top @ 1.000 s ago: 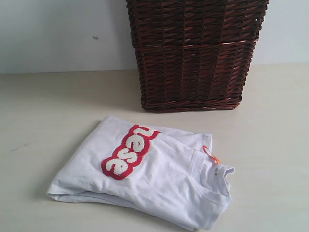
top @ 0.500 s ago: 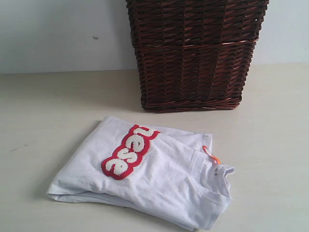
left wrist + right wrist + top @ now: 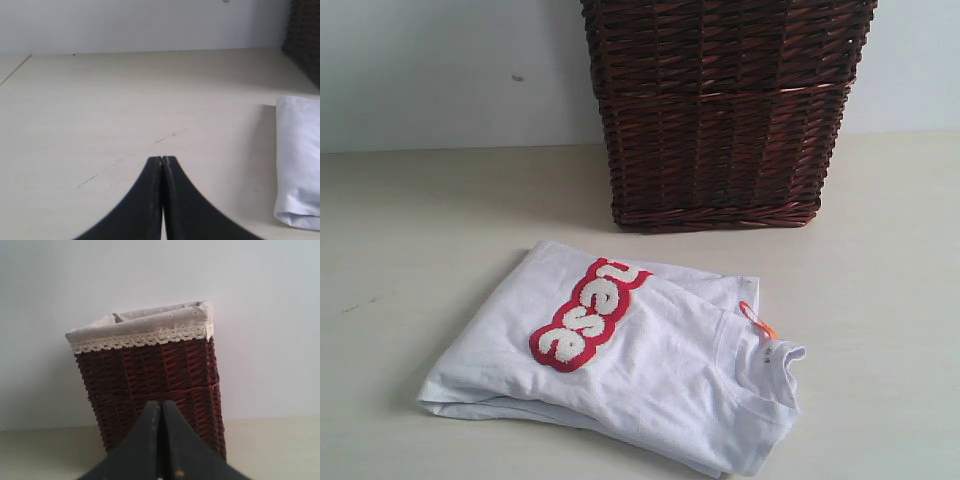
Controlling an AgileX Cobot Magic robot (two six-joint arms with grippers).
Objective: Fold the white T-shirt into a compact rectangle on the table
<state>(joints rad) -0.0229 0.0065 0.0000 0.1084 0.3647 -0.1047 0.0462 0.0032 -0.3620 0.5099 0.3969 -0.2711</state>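
Left tool: 2 black curved fingers pressed tip to tip, no gap, nothing btwn them. It hangs low over the wide pale cream matte bench, aimed along the surface toward the far wall. The shirt's folded edge lies off to 1 side of it, clear of the tips.

Right tool: same state, fingers fully together and empty. It is held roughly level and pointed straight at the tall dark brown wicker basket w/ cloth liner and white lace trim.

Soft white T-shirt w/ fuzzy white lettering outlined in red: lies flat on the bench in the ext. view's near centre, in front of the basket and apart from it. It is folded to a rough rectangle in several layers. Long axis runs approx left to right, dipping slightly nearer at the right. The collar end points right, w/ a small orange tag at the neck. The lettering strip runs diagonally across that axis, from near-left up toward the basket.
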